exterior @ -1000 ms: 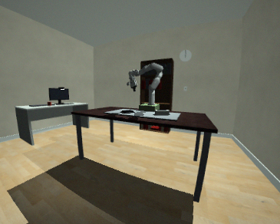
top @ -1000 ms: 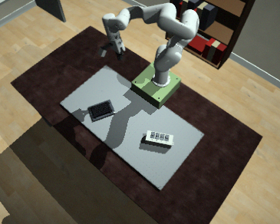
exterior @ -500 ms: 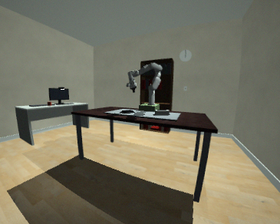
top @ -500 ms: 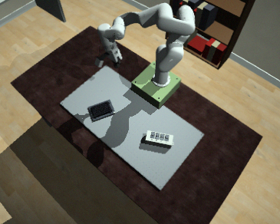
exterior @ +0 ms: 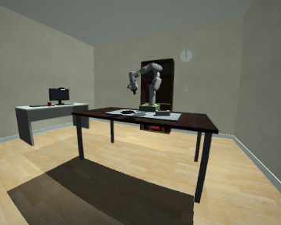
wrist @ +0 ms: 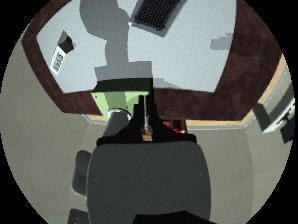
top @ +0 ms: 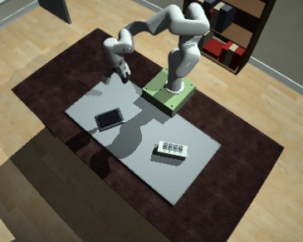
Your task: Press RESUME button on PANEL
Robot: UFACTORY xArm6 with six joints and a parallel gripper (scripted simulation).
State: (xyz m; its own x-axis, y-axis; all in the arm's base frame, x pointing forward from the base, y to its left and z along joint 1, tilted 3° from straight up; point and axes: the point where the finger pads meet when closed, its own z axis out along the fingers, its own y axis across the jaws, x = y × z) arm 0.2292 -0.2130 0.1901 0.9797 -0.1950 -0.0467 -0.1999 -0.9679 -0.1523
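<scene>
one plate (top: 109,118); four buttons (top: 173,147); closed empty gripper (top: 124,77)

One arm (top: 185,50) is standing on one green base block (top: 153,96), carrying one gripper (top: 124,77). One grey mat (top: 135,145) is lying on one dark table (top: 247,157). One black well plate (top: 109,118) is sitting on the mat. One white button panel (top: 173,149) is sitting on the mat too, showing four buttons in one row. One bookshelf (top: 261,25) is standing behind the arm, holding several books, exact count not readable. In the exterior view one grey desk (exterior: 48,109) is carrying one monitor (exterior: 59,94), one wall clock (exterior: 186,55) is hanging, and four table legs are showing.
</scene>
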